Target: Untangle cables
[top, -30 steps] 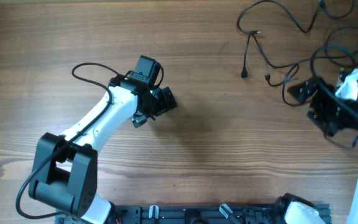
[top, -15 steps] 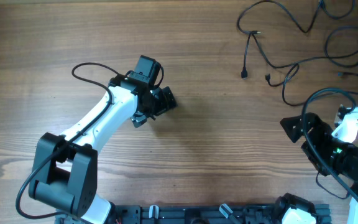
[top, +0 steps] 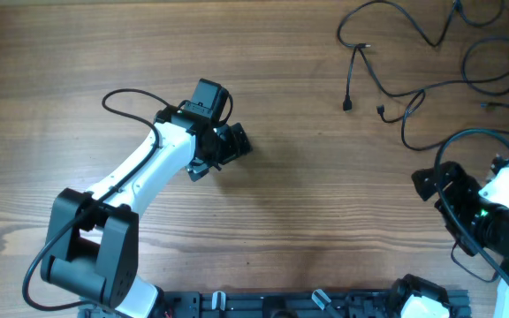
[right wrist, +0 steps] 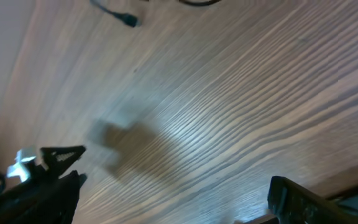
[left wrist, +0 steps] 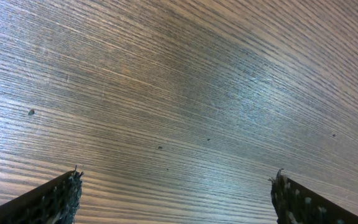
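Right fingers [right wrist: 39, 190] have backed off the cables [top: 352, 79]; with the left fingers [left wrist: 48, 202], 2 pairs gape wide, empty.

Overhead: straight down, far, covers whole surface [top: 325, 221]. Left wrist: very close, facing down, wood grain only. Right wrist: higher, oblique; shares the cables [right wrist: 126, 18] at its 11 o'clock with overhead's 1 o'clock.

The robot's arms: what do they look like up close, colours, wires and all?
Both arms have glossy white shells over black joints. The left arm rises from a chunky black base, with a thin black cable looping beside it and a black camera box near the black left hand. The right arm shows a small green light.
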